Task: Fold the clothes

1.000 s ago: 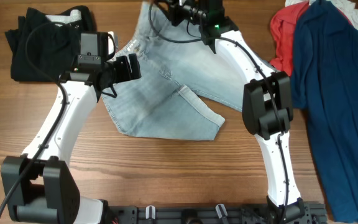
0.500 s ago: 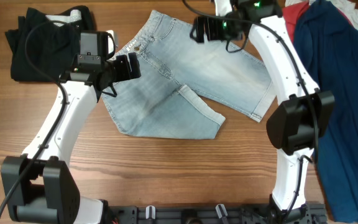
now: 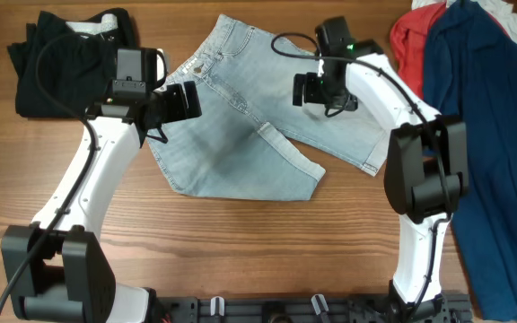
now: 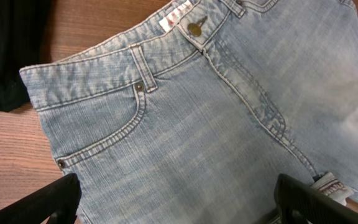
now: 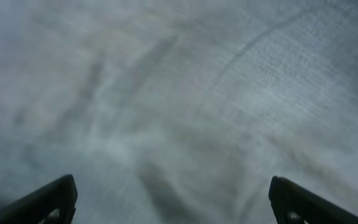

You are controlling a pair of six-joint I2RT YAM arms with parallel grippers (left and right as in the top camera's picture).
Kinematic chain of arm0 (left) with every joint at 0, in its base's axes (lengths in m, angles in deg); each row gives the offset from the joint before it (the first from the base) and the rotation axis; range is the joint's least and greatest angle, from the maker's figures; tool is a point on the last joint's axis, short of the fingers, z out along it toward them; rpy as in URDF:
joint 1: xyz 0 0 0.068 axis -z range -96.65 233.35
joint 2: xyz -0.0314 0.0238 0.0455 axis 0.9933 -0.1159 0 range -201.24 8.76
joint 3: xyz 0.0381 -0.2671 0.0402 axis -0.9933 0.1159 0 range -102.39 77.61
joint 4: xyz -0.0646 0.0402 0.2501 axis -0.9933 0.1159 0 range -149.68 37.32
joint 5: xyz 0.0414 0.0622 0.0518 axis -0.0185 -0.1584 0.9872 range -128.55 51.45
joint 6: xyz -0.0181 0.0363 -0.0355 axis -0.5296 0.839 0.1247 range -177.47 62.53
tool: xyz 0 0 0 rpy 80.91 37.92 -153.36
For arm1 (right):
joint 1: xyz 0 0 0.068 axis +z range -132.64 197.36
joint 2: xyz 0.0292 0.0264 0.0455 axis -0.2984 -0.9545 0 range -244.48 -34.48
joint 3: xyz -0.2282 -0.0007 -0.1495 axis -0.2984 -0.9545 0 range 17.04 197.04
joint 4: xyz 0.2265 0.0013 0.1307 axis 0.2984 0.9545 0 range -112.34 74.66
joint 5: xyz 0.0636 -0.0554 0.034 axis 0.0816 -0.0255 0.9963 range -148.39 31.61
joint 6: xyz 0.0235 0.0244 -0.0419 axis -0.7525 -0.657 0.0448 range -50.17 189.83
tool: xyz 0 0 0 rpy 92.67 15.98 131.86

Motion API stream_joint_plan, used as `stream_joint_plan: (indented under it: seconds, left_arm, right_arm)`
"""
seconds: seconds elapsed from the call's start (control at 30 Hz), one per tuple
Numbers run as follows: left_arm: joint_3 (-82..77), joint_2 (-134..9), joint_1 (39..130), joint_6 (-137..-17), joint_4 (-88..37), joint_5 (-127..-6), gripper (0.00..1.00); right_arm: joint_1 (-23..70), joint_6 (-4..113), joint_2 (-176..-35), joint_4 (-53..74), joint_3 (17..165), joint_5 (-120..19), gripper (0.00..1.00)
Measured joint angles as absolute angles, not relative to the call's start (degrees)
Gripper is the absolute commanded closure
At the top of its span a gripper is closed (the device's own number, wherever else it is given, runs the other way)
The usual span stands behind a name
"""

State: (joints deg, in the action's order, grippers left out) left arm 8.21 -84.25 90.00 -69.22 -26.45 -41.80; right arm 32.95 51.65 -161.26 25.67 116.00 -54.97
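Left gripper (image 3: 183, 99) stays above the waistband, jaws wide, empty. Denim shorts (image 3: 240, 144) now lie spread flat mid-table. Right gripper (image 3: 316, 89), jaws wide and empty, has moved inward over the leg. Judgement: folding can begin.

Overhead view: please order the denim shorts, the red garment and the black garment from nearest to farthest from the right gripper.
From the right gripper:
1. Denim shorts: directly under the gripper, mid-table.
2. Red garment: to the gripper's right, at the far edge of the table, partly under a navy garment.
3. Black garment: far across on the left side, beyond the left arm.
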Motion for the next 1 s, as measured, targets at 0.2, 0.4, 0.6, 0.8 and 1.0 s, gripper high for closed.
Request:
stream_joint_plan:
  seconds: [0.2, 0.4, 0.6, 0.8, 1.0]
  left_arm:
    - [8.2, -84.3, 90.0, -69.1, -26.4, -41.8, 0.00]
    - [8.2, -84.3, 90.0, -69.1, -26.1, -41.8, 0.00]
    - [8.2, -84.3, 90.0, -69.1, -26.3, -41.8, 0.00]
    - [8.2, -84.3, 90.0, -69.1, -28.5, -41.8, 0.00]
    - [8.2, -84.3, 90.0, -69.1, -31.6, -41.8, 0.00]
  right_arm:
    - [33.0, 51.4, -162.5, 15.0, 112.6, -58.4, 0.00]
    - [33.1, 51.5, -164.6, 8.7, 112.9, -61.5, 0.01]
    - [33.5, 55.0, -169.2, -2.4, 115.0, -67.8, 0.01]
    - [33.5, 57.1, -173.1, -17.1, 115.2, -70.6, 0.01]
    - [33.1, 58.8, -175.1, -17.2, 118.6, -69.7, 0.00]
